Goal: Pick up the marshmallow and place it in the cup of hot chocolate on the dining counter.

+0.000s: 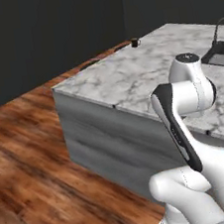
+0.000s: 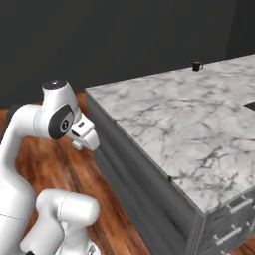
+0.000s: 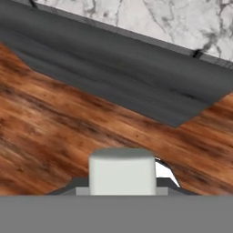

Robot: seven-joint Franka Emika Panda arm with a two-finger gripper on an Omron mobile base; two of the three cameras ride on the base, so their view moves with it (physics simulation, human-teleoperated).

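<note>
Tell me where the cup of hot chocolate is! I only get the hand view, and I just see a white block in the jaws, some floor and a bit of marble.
Observer: The cup of hot chocolate stands partway along one side of the dining counter, close to its edge.
Operator: Is anything else up there?
Observer: A black sink with a tall faucet, set into the slab on the right of the left base view.
Operator: Am I over the counter yet?
Observer: No. The arm is folded beside the counter's near corner, with its end over the wooden floor.
</note>
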